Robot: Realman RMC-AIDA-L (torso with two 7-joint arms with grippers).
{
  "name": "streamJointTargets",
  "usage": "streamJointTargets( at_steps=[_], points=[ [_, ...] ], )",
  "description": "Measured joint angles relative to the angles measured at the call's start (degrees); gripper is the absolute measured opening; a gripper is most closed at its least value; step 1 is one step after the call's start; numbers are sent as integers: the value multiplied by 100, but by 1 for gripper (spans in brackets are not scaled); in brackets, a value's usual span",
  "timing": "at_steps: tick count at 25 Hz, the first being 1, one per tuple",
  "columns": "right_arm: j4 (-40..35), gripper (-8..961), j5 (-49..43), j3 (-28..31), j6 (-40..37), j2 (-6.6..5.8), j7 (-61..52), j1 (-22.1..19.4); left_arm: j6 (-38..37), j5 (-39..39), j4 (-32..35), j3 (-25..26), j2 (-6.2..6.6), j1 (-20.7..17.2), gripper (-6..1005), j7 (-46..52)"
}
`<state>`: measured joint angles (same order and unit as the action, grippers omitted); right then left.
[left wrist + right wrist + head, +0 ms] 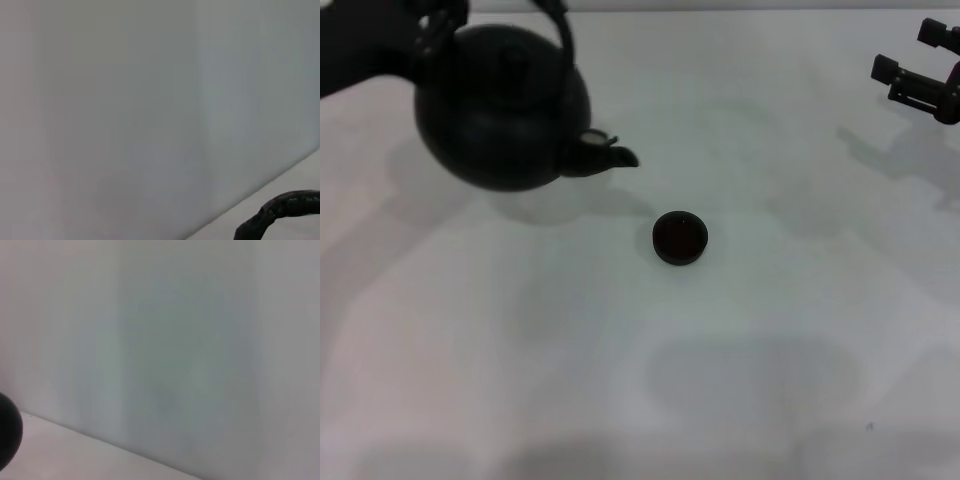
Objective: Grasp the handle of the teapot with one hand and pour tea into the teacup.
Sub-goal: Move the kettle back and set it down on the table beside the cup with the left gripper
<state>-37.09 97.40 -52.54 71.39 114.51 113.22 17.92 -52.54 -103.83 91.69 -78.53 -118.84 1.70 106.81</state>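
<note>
Head view, teapot (505, 110) aloft, teacup (679, 238) apart

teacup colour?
Dark brown-black, plain, no pattern. The teacup shows best in the head view, standing on the white table.

matt black teapot (505, 110), dull dark teacup (679, 238), smooth white table (770, 380).

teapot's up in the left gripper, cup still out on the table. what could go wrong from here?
1. The teapot spout sits short of the teacup, so tilting now would likely spill on the table.
2. The cup is small, an easy target to overshoot.
3. The left gripper holds the handle off-centre; the pot could swing.
</note>
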Motion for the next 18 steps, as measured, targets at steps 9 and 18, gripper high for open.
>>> streamJointTargets(
  at_steps=[9,18],
  points=[
    [0,868,-100,-20,90,11,-128,-12,-887,1702,-2133,926,19,296,118,-1613],
    [0,868,-119,-155,121,18,-169,-7,-1320,1821,-3489,1317,28,649,115,-2470]
  ],
)
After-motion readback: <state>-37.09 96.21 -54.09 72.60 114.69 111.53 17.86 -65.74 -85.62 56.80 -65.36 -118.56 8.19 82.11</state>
